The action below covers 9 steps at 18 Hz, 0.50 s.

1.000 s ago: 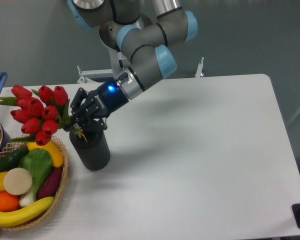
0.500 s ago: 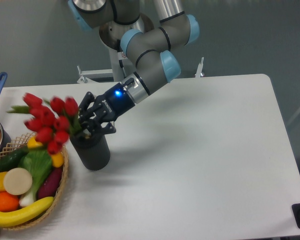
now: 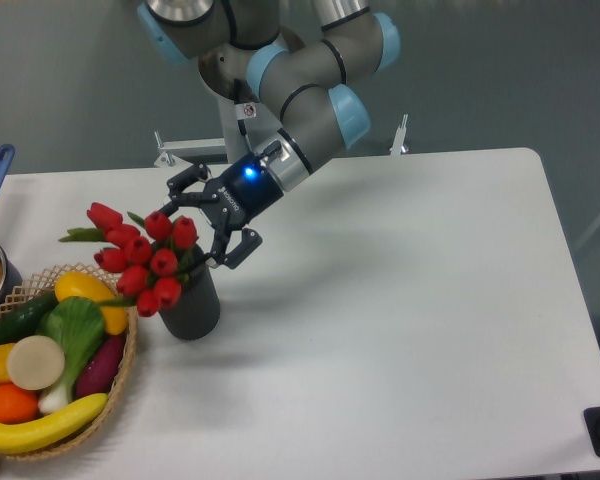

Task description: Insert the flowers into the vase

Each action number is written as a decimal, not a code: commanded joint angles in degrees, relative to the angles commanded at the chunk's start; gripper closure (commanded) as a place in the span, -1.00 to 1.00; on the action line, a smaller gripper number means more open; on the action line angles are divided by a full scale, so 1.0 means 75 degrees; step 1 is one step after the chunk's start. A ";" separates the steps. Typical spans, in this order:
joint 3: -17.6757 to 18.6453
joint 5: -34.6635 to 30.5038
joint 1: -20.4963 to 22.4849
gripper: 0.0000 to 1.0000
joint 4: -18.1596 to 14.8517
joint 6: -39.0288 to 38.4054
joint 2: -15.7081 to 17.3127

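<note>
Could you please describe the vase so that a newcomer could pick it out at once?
Look at the left part of the white table, just right of the wicker basket of vegetables. The vase is the dark, matte cylinder standing there, with red tulips leaning from its mouth; my gripper just above it is black too.

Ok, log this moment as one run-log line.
pincer: open, just above vase mouth | flowers: stems in vase, heads leaning left over basket | phase: release

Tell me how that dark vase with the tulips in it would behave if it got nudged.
The vase looks tall and narrow, so it may tip. The flowers lean out toward the basket, probably pulling it that way. Its matte ribbed wall likely grips well.
</note>
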<state>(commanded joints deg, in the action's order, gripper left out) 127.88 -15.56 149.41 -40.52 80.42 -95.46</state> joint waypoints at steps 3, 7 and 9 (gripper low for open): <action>0.0222 -0.0012 0.0316 -1.00 -0.0012 -0.0012 0.0363; 0.0200 -0.0059 0.0983 -1.00 -0.0012 -0.0023 0.0528; 0.0002 -0.0047 0.1335 -1.00 -0.0035 -0.0128 0.0505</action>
<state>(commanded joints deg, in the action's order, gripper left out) 127.89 -15.91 159.42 -40.78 79.46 -91.67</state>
